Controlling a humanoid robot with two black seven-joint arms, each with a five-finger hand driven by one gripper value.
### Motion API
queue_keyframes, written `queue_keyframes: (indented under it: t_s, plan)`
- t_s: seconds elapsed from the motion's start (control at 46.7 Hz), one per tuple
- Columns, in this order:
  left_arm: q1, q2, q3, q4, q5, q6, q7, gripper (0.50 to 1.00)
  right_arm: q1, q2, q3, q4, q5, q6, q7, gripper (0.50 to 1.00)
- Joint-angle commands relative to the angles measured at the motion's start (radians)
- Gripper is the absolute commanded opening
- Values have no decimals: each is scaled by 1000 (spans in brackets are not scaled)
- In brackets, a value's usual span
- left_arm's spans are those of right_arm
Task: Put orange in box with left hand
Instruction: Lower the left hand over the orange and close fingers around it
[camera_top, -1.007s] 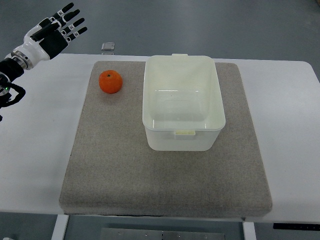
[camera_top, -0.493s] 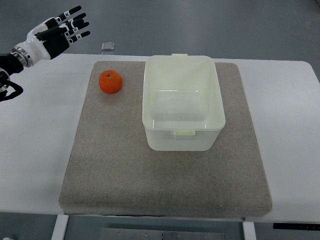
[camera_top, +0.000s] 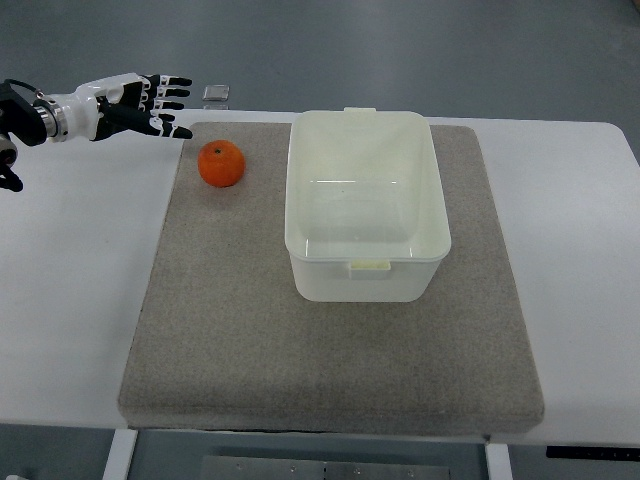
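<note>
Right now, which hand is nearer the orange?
Left. The left hand hovers open just up and to the left of the orange, not touching it. The right hand is not in view, so only the left is placed to reach it.

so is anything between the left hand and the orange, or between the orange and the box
Nothing visible blocks either path. The left hand, fingers spread, is up and to the left of the orange with only bare mat and table between them. The open box sits just right of the orange, a clear strip of mat between.
</note>
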Motion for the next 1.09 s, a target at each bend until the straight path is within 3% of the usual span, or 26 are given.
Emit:
queue_keyframes:
  t_s: [0.0, 0.3, 0.536, 0.771, 1.071]
  plan:
    - [-4, 0, 2, -20, 62, 0, -10, 996, 0, 0, 0, 0, 0, 0, 0, 926]
    - [-36, 2, 12, -146, 329, 7, -16, 996, 0, 0, 0, 0, 0, 0, 0, 926]
    - [-45, -28, 35, -160, 404, 25, -16, 996, 0, 0, 0, 0, 0, 0, -2, 926]
    - [-48, -44, 117, -163, 465, 174, -18, 996, 0, 0, 0, 0, 0, 0, 0, 926]
    - [-48, -77, 195, -158, 550, 263, -24, 994, 0, 0, 0, 0, 0, 0, 0, 926]
